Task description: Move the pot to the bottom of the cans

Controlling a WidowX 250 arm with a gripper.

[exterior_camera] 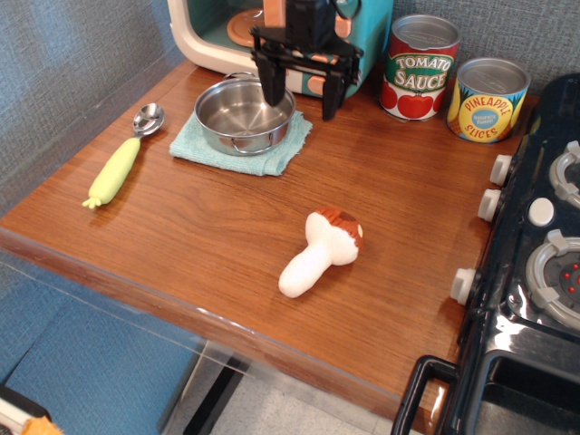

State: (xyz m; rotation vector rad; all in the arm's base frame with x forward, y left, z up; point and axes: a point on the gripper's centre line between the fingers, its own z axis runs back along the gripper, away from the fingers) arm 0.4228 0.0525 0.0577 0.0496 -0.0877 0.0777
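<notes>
The shiny steel pot sits on a teal cloth at the back left of the wooden counter. My gripper is open and empty, its two black fingers pointing down over the pot's right rim; the left finger is over the rim and the right one is just past it. The red and green Tomato Sauce can and the yellow and blue Pineapple Slices can stand upright at the back right, apart from the pot.
A toy microwave stands at the back behind the pot. A metal spoon with a yellow-green handle lies at the left. A toy mushroom lies mid-counter. A black toy stove borders the right side.
</notes>
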